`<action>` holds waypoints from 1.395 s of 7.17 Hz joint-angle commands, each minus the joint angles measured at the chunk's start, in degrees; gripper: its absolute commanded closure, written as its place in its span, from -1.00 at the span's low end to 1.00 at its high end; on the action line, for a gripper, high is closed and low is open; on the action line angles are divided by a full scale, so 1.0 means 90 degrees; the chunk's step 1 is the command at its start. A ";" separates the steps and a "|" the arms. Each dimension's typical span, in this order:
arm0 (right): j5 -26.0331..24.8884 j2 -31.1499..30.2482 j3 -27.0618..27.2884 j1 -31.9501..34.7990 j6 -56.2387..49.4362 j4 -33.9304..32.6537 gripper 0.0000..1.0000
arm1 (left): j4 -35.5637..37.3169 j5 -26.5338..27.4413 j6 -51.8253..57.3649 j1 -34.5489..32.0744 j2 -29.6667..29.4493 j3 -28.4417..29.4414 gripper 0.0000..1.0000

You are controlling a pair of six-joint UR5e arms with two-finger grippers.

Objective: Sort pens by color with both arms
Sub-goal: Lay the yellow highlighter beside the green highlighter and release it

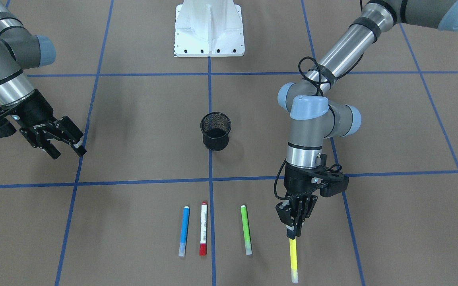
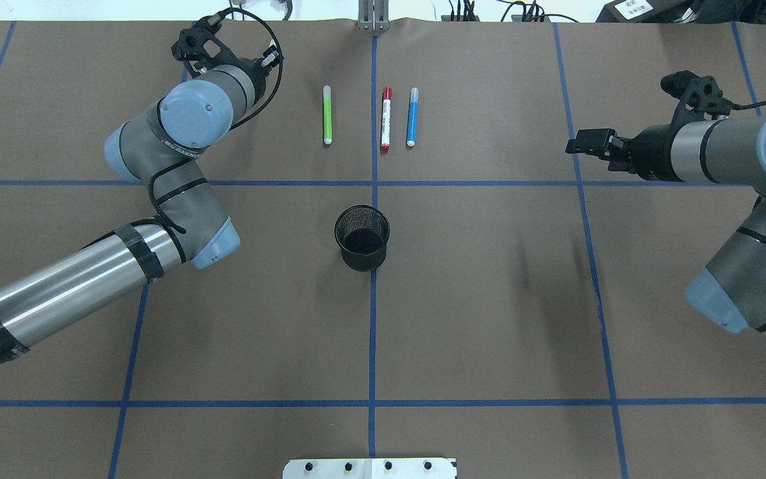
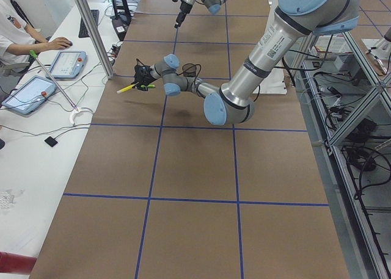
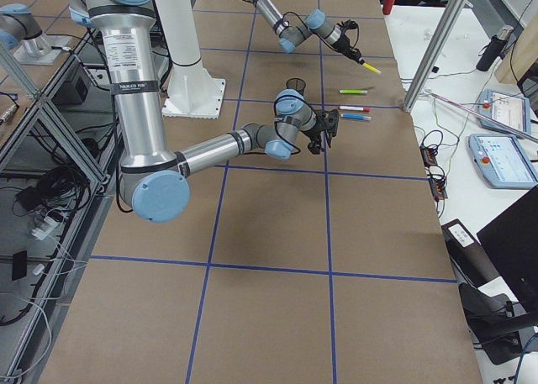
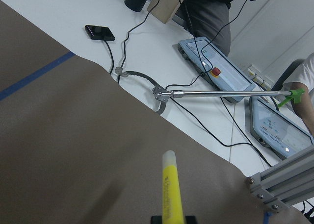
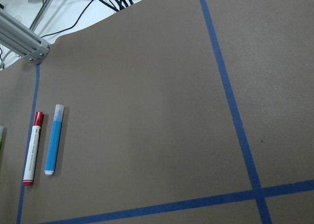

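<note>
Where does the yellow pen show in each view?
Front-facing: yellow pen lower right, in left gripper.
Overhead: not visible.
Exterior left: pen upper left.
Exterior right: pen top, right of centre.
Left wrist: pen bottom centre.
Right wrist: absent.
Landmark: mesh cup, centre in front-facing and overhead.

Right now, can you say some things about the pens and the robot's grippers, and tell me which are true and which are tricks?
1. The left gripper holds the yellow pen. True.
2. The blue pen, the red-ended pen and the green pen lie flat on the table. True.
3. The right gripper is shut on a pen. False: it is open and holds nothing.
4. The green pen lies between the other two. False: the red-ended pen is in the middle.
5. A pen stands in the black mesh cup. False: no pen is in it.
</note>
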 commanded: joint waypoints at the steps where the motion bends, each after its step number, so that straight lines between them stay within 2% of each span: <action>1: -0.0010 0.0000 -0.0029 0.0000 0.0003 0.0000 -0.99 | -0.0018 0.0009 -0.0005 0.0115 -0.0003 -0.0004 1.00; 3: 0.0000 0.0009 -0.0039 0.0000 -0.0007 0.0000 -0.99 | -0.0018 0.0009 0.0005 0.0193 0.0045 -0.0072 1.00; 4: -0.0010 0.0009 -0.0049 0.0000 -0.0007 0.0000 -0.99 | -0.0018 0.0009 0.0005 0.0213 0.0074 -0.0082 0.92; 5: -0.0010 0.0009 -0.0039 0.0000 -0.0007 0.0000 -0.99 | -0.0009 0.0009 0.0043 0.0213 0.0065 -0.0082 -0.07; 6: -0.0010 0.0019 -0.0039 -0.0010 -0.0007 0.0000 -0.99 | 0.0001 -0.0001 0.0044 0.0213 0.0065 -0.0092 -0.98; 8: 0.0000 0.0048 -0.0039 -0.0010 -0.0007 0.0000 -0.99 | 0.0021 -0.0059 0.0585 0.0193 0.0094 -0.0382 -0.99; 9: 0.0019 0.0068 -0.0039 -0.0001 -0.0007 -0.0010 -0.99 | 0.0079 -0.0089 0.0871 0.0193 0.0365 -0.0810 -0.99; 10: 0.0039 0.0087 -0.0029 0.0009 -0.0026 -0.0019 -0.99 | 0.0118 -0.0379 0.1057 0.0155 0.0687 -0.1259 -0.99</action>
